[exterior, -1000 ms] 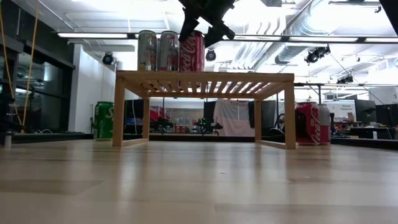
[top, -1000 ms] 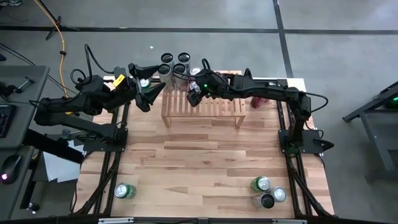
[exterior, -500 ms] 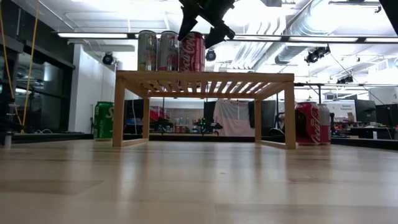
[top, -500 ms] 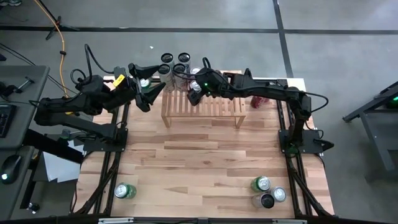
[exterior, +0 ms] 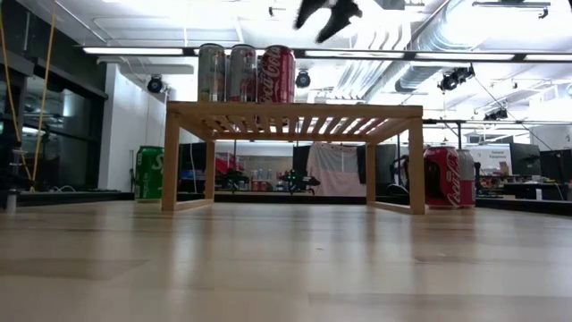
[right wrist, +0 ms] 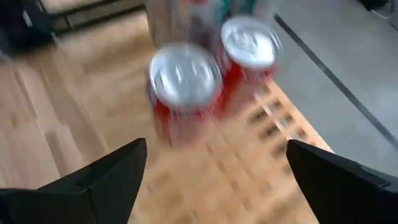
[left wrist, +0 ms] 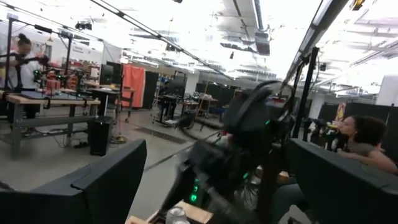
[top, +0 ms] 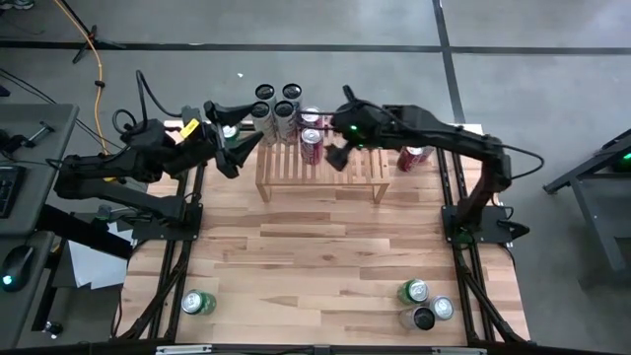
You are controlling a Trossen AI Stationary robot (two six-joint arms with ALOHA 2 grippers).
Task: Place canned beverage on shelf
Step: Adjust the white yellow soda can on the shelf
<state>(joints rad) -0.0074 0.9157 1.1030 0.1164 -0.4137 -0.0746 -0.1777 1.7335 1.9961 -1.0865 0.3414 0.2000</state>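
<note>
The light-wood shelf point(top: 320, 170) stands at the table's far side. Six cans stand upright in two rows on its slatted top at the left end: four pale ones point(exterior: 212, 72) and two red canned beverages point(exterior: 277, 73), whose silver tops point(right wrist: 185, 78) also show in the right wrist view. My right gripper point(top: 335, 156) hangs open above the shelf, up and to the right of the red cans point(top: 312, 138), with nothing between its fingers point(right wrist: 216, 146). My left gripper point(top: 246, 126) waits open beside the shelf's left end.
Dark-topped cans point(top: 276, 99) cluster on the shelf's far left corner. A red can point(top: 412, 155) stands on the table right of the shelf. A green can point(top: 197, 302) lies near the front left, and three cans point(top: 424, 304) sit front right. The table's middle is bare wood.
My right gripper, whose fingers flanked a red can's top on the shelf, has risen clear of it and drawn back toward the table's right edge, rolling a little. The red can stays upright on the shelf beside the other cans.
</note>
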